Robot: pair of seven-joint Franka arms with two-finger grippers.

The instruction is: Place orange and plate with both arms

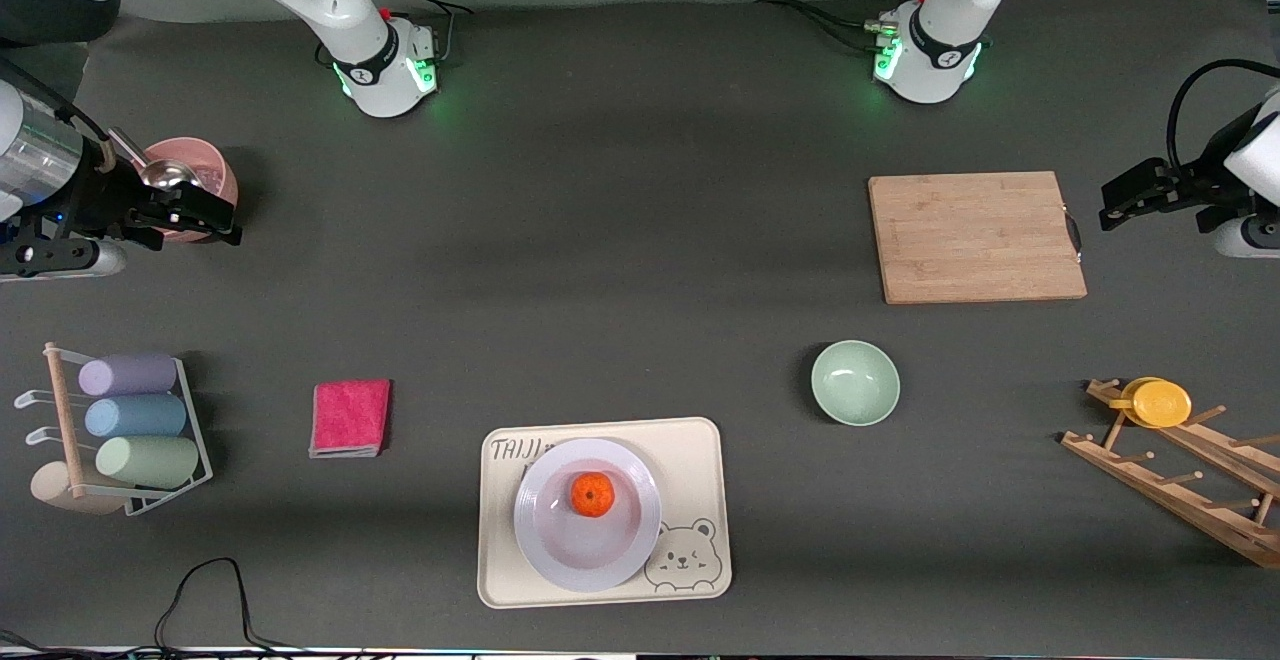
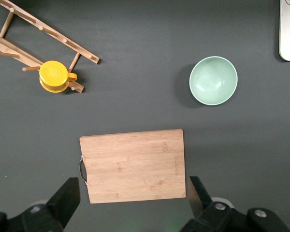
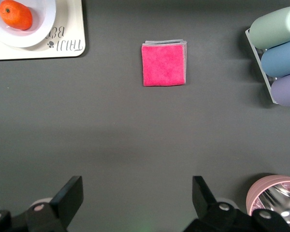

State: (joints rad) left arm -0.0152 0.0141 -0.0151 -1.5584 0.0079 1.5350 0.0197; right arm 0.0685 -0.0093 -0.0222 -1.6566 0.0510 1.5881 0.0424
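Observation:
The orange (image 1: 592, 494) lies in the middle of the white plate (image 1: 535, 540), which sits on the beige bear tray (image 1: 690, 460) near the front camera. The right wrist view also shows the orange (image 3: 15, 14) and the plate (image 3: 38, 30) at its edge. My right gripper (image 1: 195, 218) is open and holds nothing, up over the pink bowl (image 1: 200, 172) at the right arm's end of the table; its own view shows the jaws (image 3: 137, 195) wide apart. My left gripper (image 1: 1122, 202) is open and holds nothing, raised at the left arm's end, beside the cutting board (image 1: 975, 236); its own view shows it open (image 2: 133, 195).
A mint-green bowl (image 1: 855, 382) stands between the board and the tray. A pink cloth (image 1: 351, 417) lies beside the tray toward the right arm's end, with a rack of pastel cups (image 1: 130, 418) past it. A wooden rack holds a yellow cup (image 1: 1160, 403).

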